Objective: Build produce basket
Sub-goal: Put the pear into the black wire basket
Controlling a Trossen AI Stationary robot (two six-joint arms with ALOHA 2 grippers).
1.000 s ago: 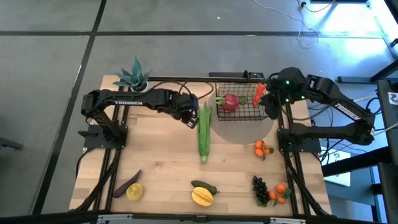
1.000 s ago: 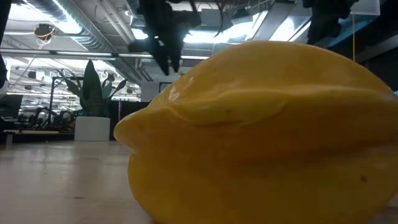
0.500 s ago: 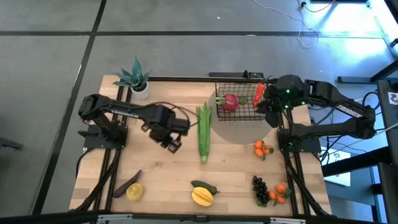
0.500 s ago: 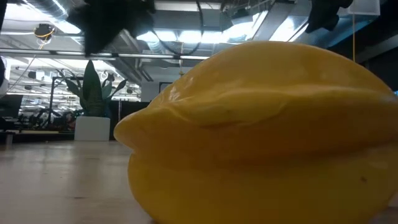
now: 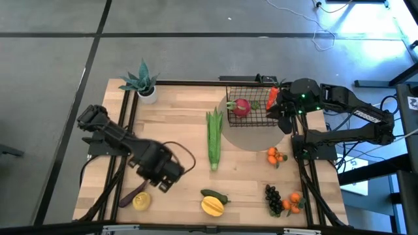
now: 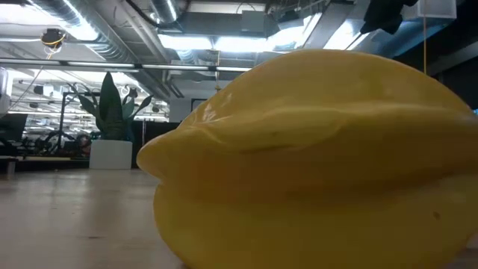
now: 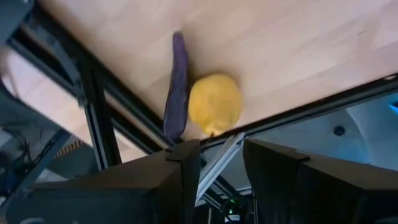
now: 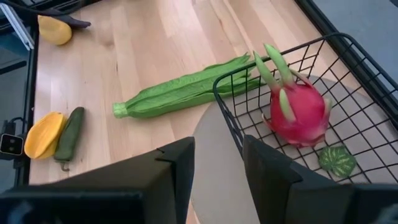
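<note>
The black wire basket (image 5: pixel 253 108) stands at the table's far right, partly on a grey round mat (image 5: pixel 256 138). A red dragon fruit (image 8: pixel 298 113) and a small green piece (image 8: pixel 336 159) lie inside it, and a red-orange piece (image 5: pixel 272 98) shows at its right side. The green corn (image 5: pixel 214 138) lies on the wood left of the basket. My left gripper (image 7: pixel 221 158) is open above the near left corner, by the lemon (image 7: pixel 214 102) and the purple eggplant (image 7: pixel 177 87). My right gripper (image 8: pixel 217 168) is open at the basket's right side.
A potted plant (image 5: pixel 140 81) stands at the far left corner. Star fruit and green pepper (image 5: pixel 215 196) lie at the near edge; the star fruit fills the low view. Oranges (image 5: pixel 276 155), grapes (image 5: pixel 273 198) and more oranges (image 5: pixel 296 201) lie near right.
My left arm has swung from beside the corn's far end toward the table's near left corner and now hovers by the lemon and eggplant. The right gripper has shifted slightly by the basket. No produce has moved.
</note>
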